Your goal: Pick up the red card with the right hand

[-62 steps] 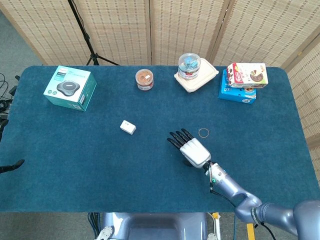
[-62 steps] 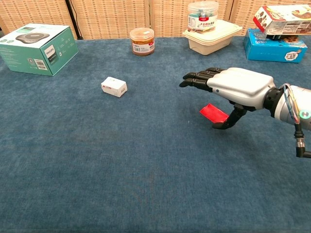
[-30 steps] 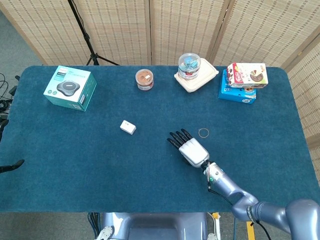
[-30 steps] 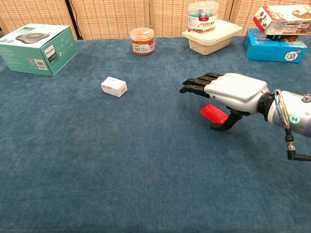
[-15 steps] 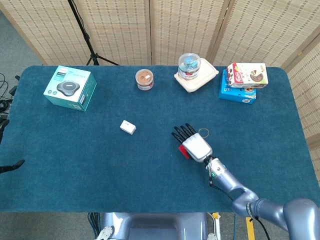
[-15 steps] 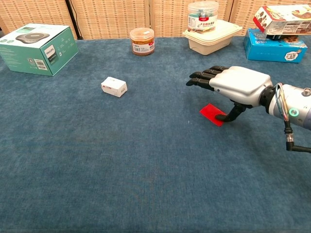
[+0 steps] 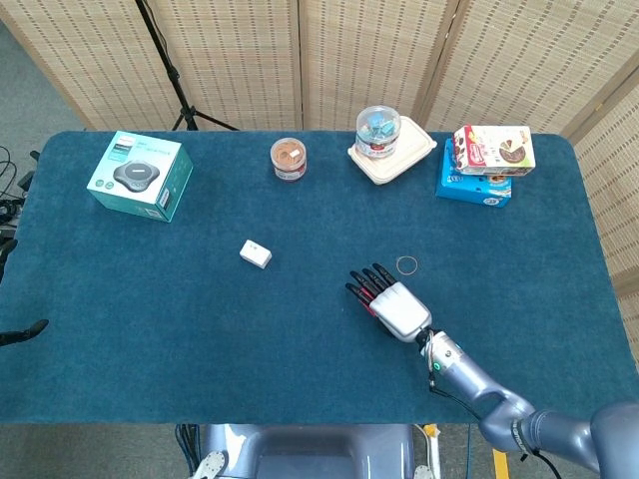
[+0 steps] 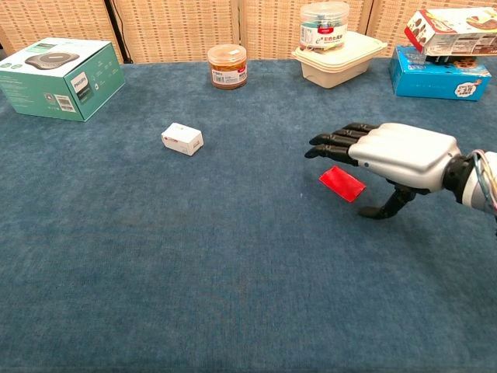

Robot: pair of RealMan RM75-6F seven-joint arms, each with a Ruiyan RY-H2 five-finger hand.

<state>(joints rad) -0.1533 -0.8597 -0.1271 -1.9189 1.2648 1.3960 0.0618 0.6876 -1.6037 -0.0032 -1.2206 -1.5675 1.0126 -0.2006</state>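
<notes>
The red card (image 8: pixel 342 184) lies flat on the blue desk (image 8: pixel 194 272). The right robot hand (image 8: pixel 392 155) hangs just above it, palm down. Its fingers (image 8: pixel 334 142) are spread out straight and it holds nothing. The thumb points down beside the card. The left robot hand cannot be seen.
</notes>
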